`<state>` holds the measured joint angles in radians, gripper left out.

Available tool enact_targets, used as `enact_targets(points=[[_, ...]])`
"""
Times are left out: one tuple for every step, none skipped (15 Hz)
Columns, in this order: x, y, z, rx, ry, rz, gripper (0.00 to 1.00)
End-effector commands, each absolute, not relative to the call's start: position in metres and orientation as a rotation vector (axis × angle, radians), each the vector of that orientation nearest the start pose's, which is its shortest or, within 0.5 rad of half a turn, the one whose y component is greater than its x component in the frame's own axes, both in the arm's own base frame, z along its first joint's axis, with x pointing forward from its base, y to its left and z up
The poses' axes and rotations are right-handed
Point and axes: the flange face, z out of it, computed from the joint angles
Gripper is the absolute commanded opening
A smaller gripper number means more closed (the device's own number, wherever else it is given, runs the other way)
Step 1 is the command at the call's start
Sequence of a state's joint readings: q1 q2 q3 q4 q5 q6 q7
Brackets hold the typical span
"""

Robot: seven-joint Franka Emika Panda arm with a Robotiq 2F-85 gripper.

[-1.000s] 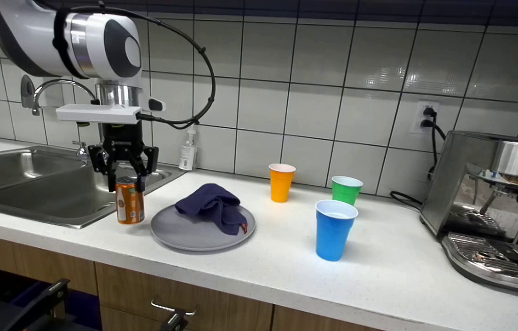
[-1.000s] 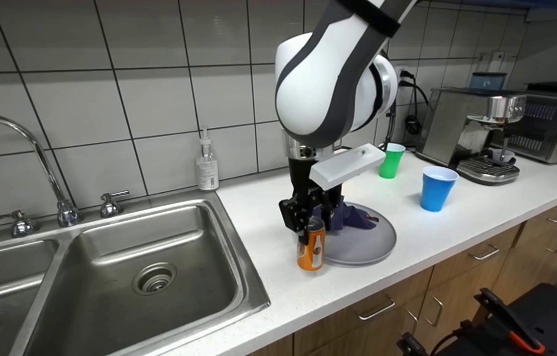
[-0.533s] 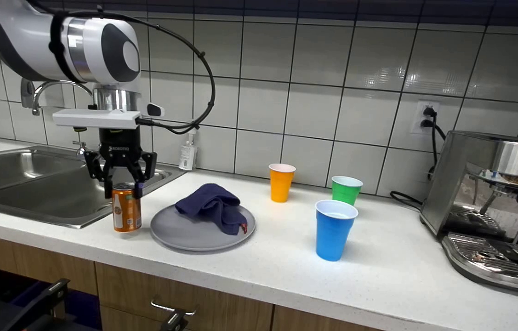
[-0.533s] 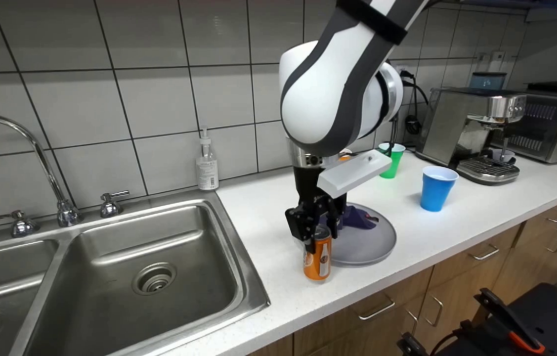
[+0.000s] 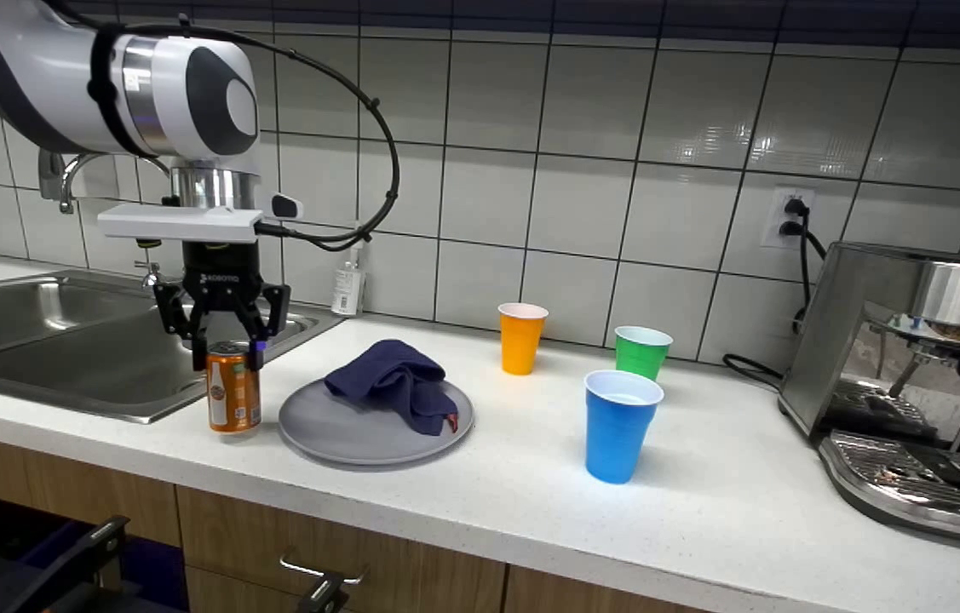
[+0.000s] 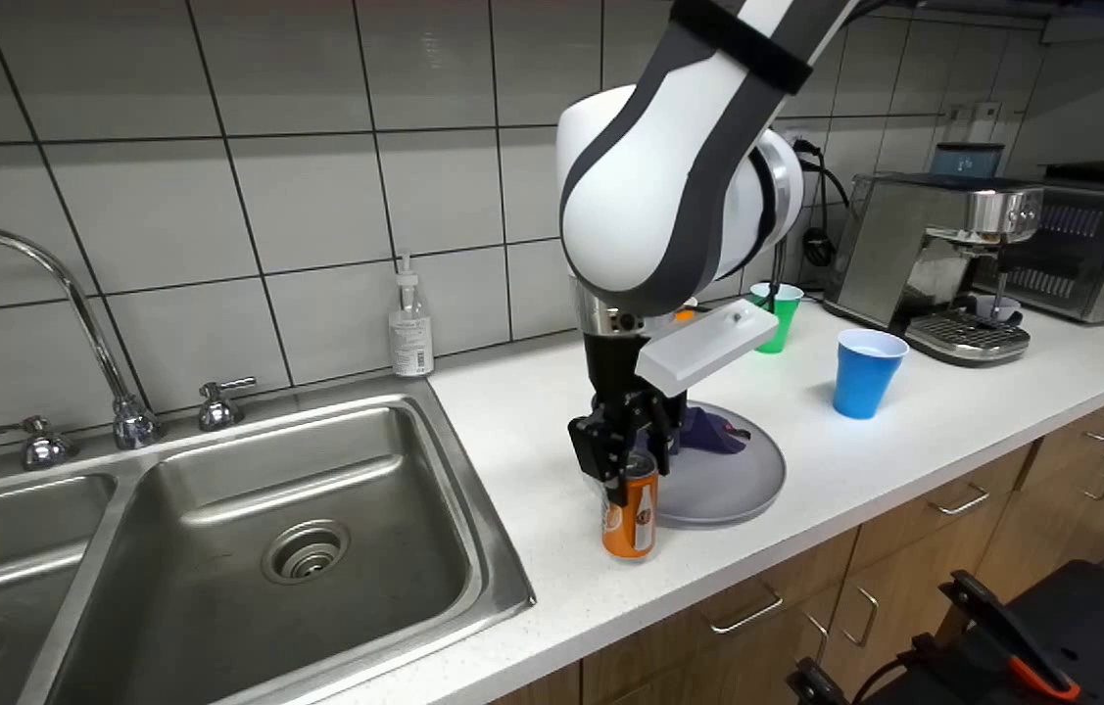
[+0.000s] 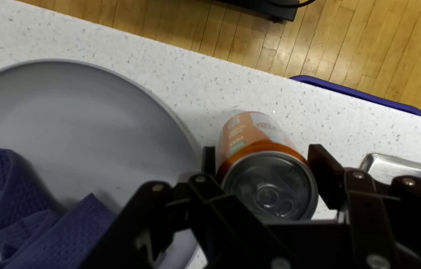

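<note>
My gripper [image 5: 228, 358] is shut on an orange soda can [image 5: 234, 398], with one finger on each side of its upper part. The can is upright at the counter, between the sink and a grey plate [image 5: 322, 438]; whether its base touches the counter is hard to tell. In the wrist view the can's lid [image 7: 270, 186] shows between the fingers [image 7: 262, 164]. The can also shows in an exterior view [image 6: 630, 534], partly hidden by a finger. A dark blue cloth [image 5: 399, 383] lies crumpled on the plate, with a small reddish bit at its edge.
A steel sink [image 5: 139, 413] with a faucet [image 6: 86, 323] is beside the can. A soap bottle [image 6: 410, 338] stands by the wall. Orange [image 5: 520, 345], green [image 5: 640, 353] and blue [image 5: 618, 434] cups stand beyond the plate. An espresso machine [image 5: 863, 340] stands farther along. The counter's front edge is near.
The gripper and the can have moved together slightly toward the counter's front edge and a little lower in both exterior views. The last half second shows only a small shift. Plate, cloth and cups are unchanged.
</note>
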<state>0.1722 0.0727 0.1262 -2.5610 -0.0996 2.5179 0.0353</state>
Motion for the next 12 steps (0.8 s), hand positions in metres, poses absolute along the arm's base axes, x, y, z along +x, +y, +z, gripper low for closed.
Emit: enact_targets(points=[[0.4172, 0.1305, 0.2356, -3.135, -0.604, 0.107, 0.38], [0.4172, 0.1304, 0.2348, -3.13, -0.612, 0.096, 0.38], [0.417, 0.1303, 0.2338, -3.127, -0.619, 0.093, 0.38], [0.4166, 0.13, 0.2326, -3.125, -0.625, 0.088, 0.38], [0.4161, 0.1298, 0.2318, -3.123, -0.629, 0.083, 0.38], [0.4156, 0.1296, 0.2308, -3.123, -0.632, 0.079, 0.38], [0.4154, 0.1292, 0.2293, -3.123, -0.633, 0.076, 0.38], [0.4151, 0.1288, 0.2279, -3.121, -0.632, 0.079, 0.38], [0.4145, 0.1286, 0.2272, -3.121, -0.633, 0.079, 0.38], [0.4137, 0.128, 0.2277, -3.124, -0.633, 0.089, 0.42], [0.413, 0.1275, 0.2299, -3.124, -0.641, 0.093, 0.88], [0.4125, 0.1265, 0.2348, -3.123, -0.647, 0.092, 0.89]])
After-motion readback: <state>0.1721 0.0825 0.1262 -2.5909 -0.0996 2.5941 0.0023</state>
